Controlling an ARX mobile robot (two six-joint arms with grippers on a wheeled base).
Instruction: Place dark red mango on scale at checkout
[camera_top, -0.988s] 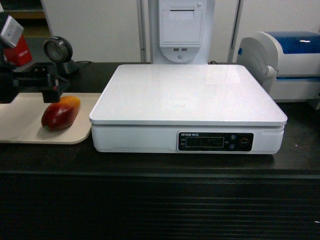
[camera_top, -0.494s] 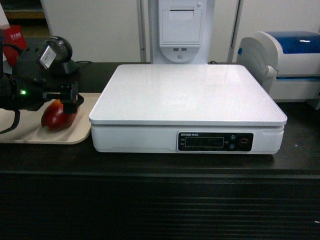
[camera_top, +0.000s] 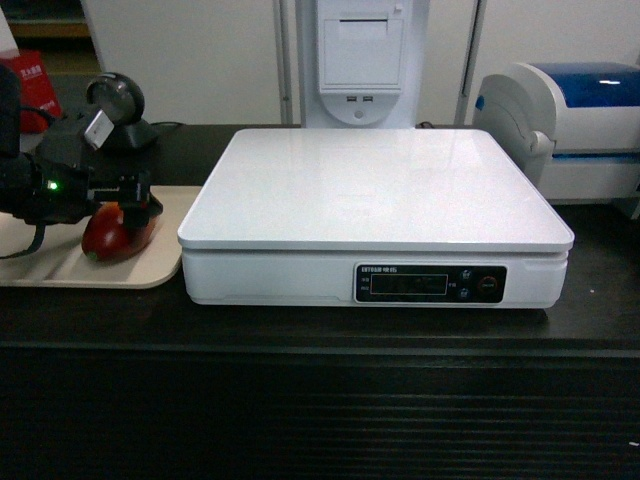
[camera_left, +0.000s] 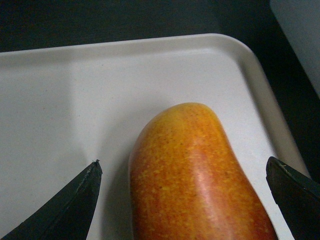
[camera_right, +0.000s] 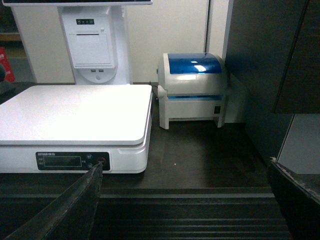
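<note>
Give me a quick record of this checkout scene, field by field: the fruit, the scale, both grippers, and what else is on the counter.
fruit: dark red mango lying on the beige tray
scale: right of the tray, top plate bare
left gripper: open, fingers either side of the mango, not closed on it
right gripper: open, holding nothing, facing the scale
task step: mango not yet lifted
other items: white-and-blue printer, on the checkout counter

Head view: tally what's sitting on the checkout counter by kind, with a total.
Fruit: 1, the dark red mango, with the open left gripper around it.
Trays: 1, the beige tray under the mango.
Scales: 1, the white scale.
Printers: 1, the white-and-blue printer.
Round black devices: 1, behind the tray.
Total: 5
</note>
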